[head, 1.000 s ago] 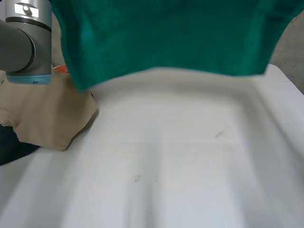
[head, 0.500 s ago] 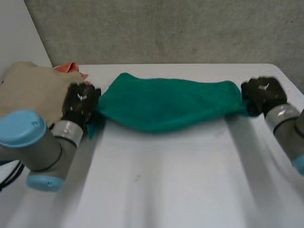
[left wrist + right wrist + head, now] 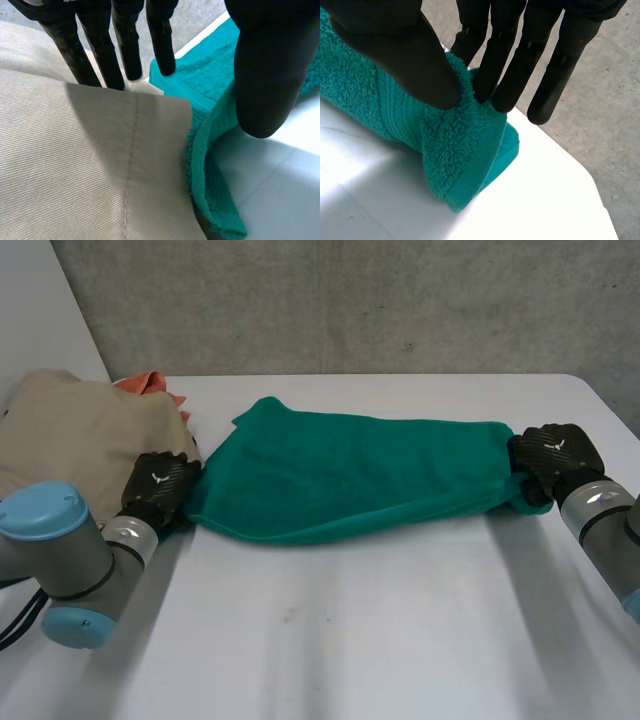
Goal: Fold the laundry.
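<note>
- Beige garment heaped at 9 o'clock on the white table, its hem touching the left end of the green towel. Best to draw that end clear toward 3 o'clock before any fold, to avoid trapping beige cloth inside.
- Orange cloth at 10 o'clock from the towel, a little apart from it. No need to disturb it.
- Green terry stretched across the table from 9 to 3 o'clock, slack and curved along its 6 o'clock edge, with a small flap turned up at the 11 o'clock corner.
- Judged step: laying the towel flat, ahead of a first fold.
  - Pull both ends apart evenly.
  - Lower them together.
  - Let go only once the 6 o'clock edge lies straight and the turned flap is flattened out.
- Left hand at the towel's 9 o'clock end, half over the beige hem.
  - Fingers fairly straight, tips down on the terry behind the hem.
  - Thumb opposite, over the towel's rolled edge.
  - Corner caught between them in what looks like a loose pinch, worth tightening before any lift.
- Right hand at the 3 o'clock end, near the table's edge.
  - Thumb pressed into the pile against nearly straight fingers.
  - Corner bunched and pinched firmly, with a short tail of towel hanging below the grip onto the table.
</note>
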`<state>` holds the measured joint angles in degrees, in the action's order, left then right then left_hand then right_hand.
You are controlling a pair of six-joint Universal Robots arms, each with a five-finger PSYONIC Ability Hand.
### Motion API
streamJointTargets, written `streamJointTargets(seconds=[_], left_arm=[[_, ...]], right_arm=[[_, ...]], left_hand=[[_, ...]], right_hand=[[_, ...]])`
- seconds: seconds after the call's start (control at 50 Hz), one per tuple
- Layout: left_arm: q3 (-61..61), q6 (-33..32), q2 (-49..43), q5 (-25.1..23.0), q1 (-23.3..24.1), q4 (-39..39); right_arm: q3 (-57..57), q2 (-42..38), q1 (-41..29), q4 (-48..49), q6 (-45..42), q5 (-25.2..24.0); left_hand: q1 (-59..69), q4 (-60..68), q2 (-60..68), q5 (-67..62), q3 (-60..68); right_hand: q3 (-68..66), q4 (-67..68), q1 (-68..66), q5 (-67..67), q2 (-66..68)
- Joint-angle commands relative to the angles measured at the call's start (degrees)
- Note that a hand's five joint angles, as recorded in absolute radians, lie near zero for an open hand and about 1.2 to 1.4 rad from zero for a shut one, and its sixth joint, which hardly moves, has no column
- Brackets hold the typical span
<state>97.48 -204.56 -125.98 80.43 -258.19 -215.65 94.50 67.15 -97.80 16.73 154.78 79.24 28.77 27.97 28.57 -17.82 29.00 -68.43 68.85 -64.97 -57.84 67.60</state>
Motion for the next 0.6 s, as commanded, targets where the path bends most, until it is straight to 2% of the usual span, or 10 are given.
streamJointTargets(seconds=[0.02,0.04,0.12,0.24,0.32,0.34,0.42,0.48,0.54,0.6], left_arm=[[0.2,-0.3,0.0,0.1,-0.4,0.0],[0.7,-0.3,0.6,0.2,-0.4,0.1],[4.1,-0.3,6.2,0.2,-0.5,0.5],[11.3,-1.1,19.8,0.1,-0.1,6.4],[14.9,-7.7,29.5,-0.3,0.3,19.4],[16.1,-11.7,32.5,-0.3,0.3,25.9],[18.3,-22.2,34.8,0.0,0.4,42.5],[18.6,-26.8,34.7,-0.2,1.4,47.8],[17.7,-27.5,33.9,-0.2,2.5,45.5],[16.5,-27.1,31.9,-0.2,2.8,38.0]], right_arm=[[-0.5,0.0,0.2,-0.5,-0.1,0.1],[-0.5,0.1,0.2,-0.6,-0.2,0.1],[-0.5,0.7,0.2,-2.7,-1.8,0.0],[-1.9,6.0,1.3,-19.6,-15.3,-0.7],[-1.8,9.3,6.3,-33.1,-26.1,0.5],[-1.6,9.7,6.9,-35.6,-28.2,0.6],[-0.3,12.4,9.2,-45.9,-34.6,-0.3],[0.9,12.7,9.5,-47.9,-35.8,-0.3],[1.6,12.7,9.4,-46.5,-35.8,0.0],[1.7,12.2,9.1,-43.8,-35.1,-0.1]], left_hand=[[44.4,45.2,44.6,-45.4,44.2],[51.2,52.0,51.4,-52.1,50.9],[51.2,52.0,51.4,-52.2,51.0],[51.2,52.0,51.4,-52.2,51.0],[51.2,52.0,51.4,-52.2,51.0],[51.2,52.0,51.4,-52.2,51.0],[51.2,52.0,51.4,-52.2,51.0],[51.2,52.0,51.4,-52.2,51.0],[51.2,52.0,51.4,-52.2,51.0],[51.2,52.0,51.4,-52.2,51.0]], right_hand=[[-11.6,11.2,-15.0,-12.2,12.4],[-11.6,11.2,-15.0,-12.2,12.4],[-11.6,11.2,-15.0,-12.2,12.4],[-11.6,11.2,-15.0,-12.2,12.4],[-11.6,11.2,-15.0,-12.2,12.4],[-11.6,11.2,-15.0,-12.2,12.4],[-11.6,11.2,-15.0,-12.2,12.4],[-11.6,11.2,-15.0,-12.2,12.4],[-11.6,11.2,-15.0,-12.2,12.4],[-11.6,11.2,-15.0,-12.2,12.4]])
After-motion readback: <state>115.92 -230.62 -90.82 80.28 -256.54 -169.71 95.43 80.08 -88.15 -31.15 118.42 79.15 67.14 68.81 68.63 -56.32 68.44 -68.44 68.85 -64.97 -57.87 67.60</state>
